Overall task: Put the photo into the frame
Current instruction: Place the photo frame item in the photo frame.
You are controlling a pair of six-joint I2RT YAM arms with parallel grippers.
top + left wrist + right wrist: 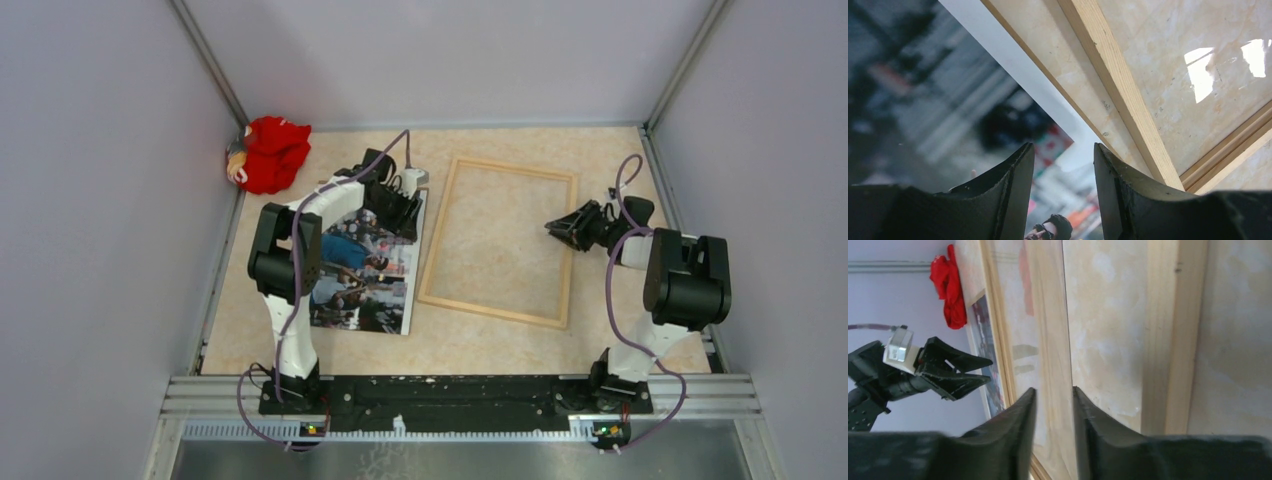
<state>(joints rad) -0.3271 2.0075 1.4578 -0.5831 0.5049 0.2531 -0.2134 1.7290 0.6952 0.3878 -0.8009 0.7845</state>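
Observation:
The photo lies face up on the table, left of the frame, which lies flat in the middle. My left gripper is open and empty, low over the photo's far right corner. In the left wrist view the blurred print fills the space under the open gripper, and the frame's wooden rail runs beside it. My right gripper is open and empty over the frame's right side. In the right wrist view the gripper points across the frame toward the photo.
A red cloth bundle sits in the back left corner and also shows in the right wrist view. Grey walls close in the beige table on three sides. The arm bases stand on a metal rail at the near edge.

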